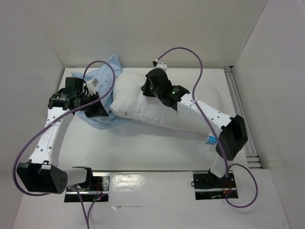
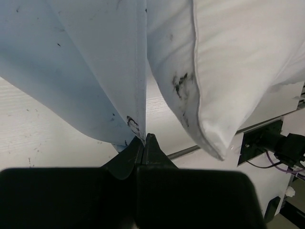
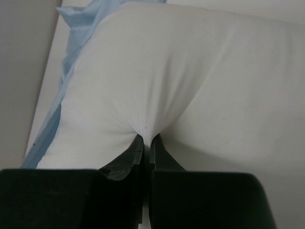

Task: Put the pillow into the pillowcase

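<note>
You see the pillow [image 1: 136, 102] lying across the far half of the table [image 1: 143, 152]. Its left end meets the pillowcase [image 1: 110, 67], which bunches toward the far left corner. Your left gripper [image 1: 101, 110] sits at the pillowcase's near edge. Your right gripper [image 1: 147, 88] rests on top of the pillow, apparently pinching fabric, though its fingers are hard to make out.

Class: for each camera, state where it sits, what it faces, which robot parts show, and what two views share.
Top external: overhead, behind, faces down at table; both arms show.
Left wrist: on left arm, faces pillowcase; shut jaws pinch it.
Right wrist: on right arm, faces pillow; shut jaws pinch it.
Shared: both wrists show pillow.
</note>
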Robot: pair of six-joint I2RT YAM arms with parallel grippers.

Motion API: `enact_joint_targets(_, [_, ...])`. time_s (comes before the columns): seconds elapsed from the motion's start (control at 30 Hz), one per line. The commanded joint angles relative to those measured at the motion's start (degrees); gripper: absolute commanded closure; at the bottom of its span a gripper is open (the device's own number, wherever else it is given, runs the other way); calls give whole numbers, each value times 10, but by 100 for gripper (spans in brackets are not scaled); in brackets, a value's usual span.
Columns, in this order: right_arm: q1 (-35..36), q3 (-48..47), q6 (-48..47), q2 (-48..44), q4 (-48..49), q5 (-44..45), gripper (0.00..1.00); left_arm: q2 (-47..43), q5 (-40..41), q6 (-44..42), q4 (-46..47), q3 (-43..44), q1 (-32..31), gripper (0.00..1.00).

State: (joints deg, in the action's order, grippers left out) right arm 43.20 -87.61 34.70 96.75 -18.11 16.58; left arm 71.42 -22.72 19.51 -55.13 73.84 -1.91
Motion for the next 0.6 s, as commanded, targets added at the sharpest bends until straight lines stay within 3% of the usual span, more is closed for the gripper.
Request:
enact_joint_targets(0.0, [-32,-77,16,26,70,-16,100,-25,20,-6,-25,-2,-6,100])
enact_joint_targets(0.23, [-47,-113,23,100,76,-28,100,-19,-21,-11,-30,45,-13,100])
enact_joint_targets(0.43, [-6,-111,18,159,49,8,100,-1,-85,-11,-23,103,-13,100])
enact_joint_targets(0.57, [32,-93,4,144,21,31,100,18,-104,-11,-23,145,-13,100])
